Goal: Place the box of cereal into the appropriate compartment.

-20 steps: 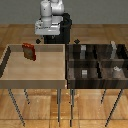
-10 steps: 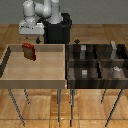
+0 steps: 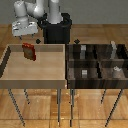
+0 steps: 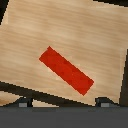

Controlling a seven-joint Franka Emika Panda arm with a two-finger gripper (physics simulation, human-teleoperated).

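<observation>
The box of cereal (image 3: 29,51), small and dark red-brown, stands upright in the far left part of the light-wood tray (image 3: 45,75). From above in the wrist view it is a red bar (image 4: 66,70) on the tray floor. My gripper (image 3: 23,37) hangs above the box and a little behind it, apart from it. Its dark fingertips (image 4: 22,102) stand wide apart in the wrist view, open and empty. The four-part dark bin (image 3: 70,70) is on the exterior view's right. Its far right section (image 3: 106,52) holds a tall pale grey slab (image 3: 114,48).
The bin's near left section holds a small grey cube (image 3: 85,73). The other sections hold small pale objects (image 3: 116,70). The robot's black base (image 3: 56,31) stands behind the tray and bin. Both stand on thin metal legs over a wood floor.
The arm has swung to the exterior view's left, from over the tray's back middle to over the cereal box. The box has not moved.
</observation>
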